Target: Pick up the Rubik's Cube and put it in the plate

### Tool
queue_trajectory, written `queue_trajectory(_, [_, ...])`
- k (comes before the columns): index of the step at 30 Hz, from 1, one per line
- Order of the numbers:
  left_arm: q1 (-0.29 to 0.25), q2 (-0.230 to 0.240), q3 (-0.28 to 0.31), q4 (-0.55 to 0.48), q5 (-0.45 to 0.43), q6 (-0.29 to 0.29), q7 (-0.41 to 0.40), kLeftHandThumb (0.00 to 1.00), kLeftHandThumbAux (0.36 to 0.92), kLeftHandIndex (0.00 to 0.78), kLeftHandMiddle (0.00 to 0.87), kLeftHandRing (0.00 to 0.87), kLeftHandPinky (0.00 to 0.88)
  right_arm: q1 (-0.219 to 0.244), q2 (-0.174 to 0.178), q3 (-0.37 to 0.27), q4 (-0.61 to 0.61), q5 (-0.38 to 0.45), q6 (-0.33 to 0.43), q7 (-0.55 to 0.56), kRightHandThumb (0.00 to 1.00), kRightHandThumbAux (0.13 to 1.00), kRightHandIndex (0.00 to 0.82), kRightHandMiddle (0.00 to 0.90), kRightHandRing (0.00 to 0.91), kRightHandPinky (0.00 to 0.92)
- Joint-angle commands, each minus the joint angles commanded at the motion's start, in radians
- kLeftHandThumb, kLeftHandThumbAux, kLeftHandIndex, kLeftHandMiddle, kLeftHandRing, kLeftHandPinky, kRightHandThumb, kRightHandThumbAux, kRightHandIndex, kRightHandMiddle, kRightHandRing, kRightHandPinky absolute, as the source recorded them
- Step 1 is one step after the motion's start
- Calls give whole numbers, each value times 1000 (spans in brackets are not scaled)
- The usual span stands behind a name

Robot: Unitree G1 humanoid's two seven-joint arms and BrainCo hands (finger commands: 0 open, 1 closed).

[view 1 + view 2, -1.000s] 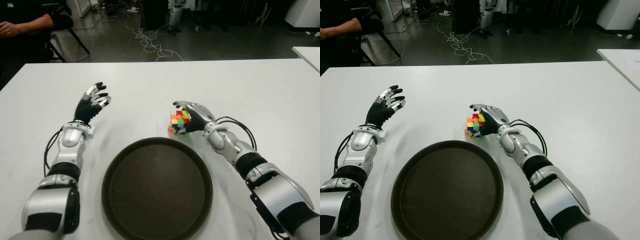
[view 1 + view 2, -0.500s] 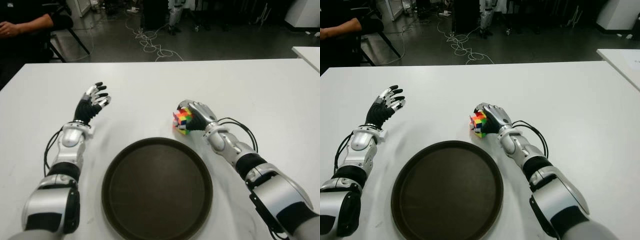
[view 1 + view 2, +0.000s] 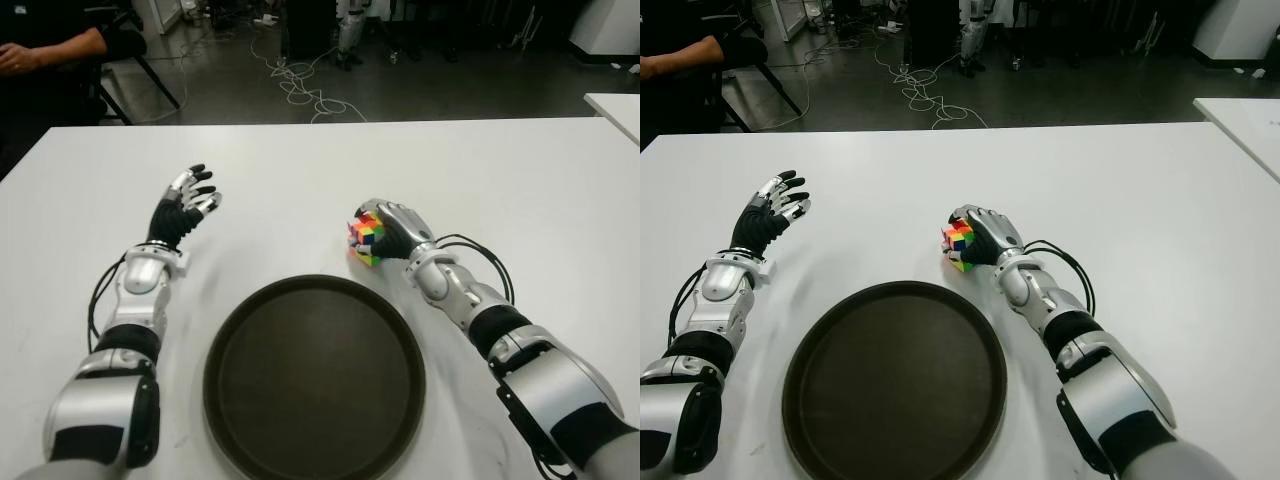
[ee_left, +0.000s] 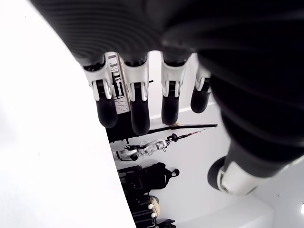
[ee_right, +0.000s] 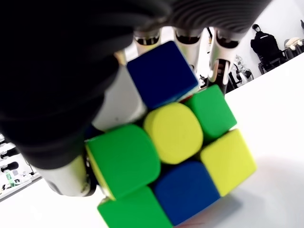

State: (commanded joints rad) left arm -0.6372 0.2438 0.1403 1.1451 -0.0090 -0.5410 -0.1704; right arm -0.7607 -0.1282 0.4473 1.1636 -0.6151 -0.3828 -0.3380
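Since a second ago the right hand (image 3: pixel 392 228) has closed tighter round the cube (image 3: pixel 367 236) and drawn it a little farther from the plate (image 3: pixel 314 378) — the cube, then sitting square just beyond the plate's far rim, is now tipped on a corner and half hidden under the fingers (image 5: pixel 186 45)

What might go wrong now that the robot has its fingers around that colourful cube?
The right hand grips the Rubik's Cube beyond the far rim of the plate. In the right wrist view the cube sits tilted in the fingers, so it could slip or twist out during the carry. Since it is close to the rim, a low path might knock the plate or land the cube on the table instead.
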Motion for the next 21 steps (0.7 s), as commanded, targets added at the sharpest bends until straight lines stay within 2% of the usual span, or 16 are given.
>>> queue_trajectory(21, [1, -2, -4, -3, 6, -3, 15, 229, 684, 84, 158, 161, 191, 5, -1, -6, -2, 3, -11, -39, 691, 740, 413, 612, 691, 737])
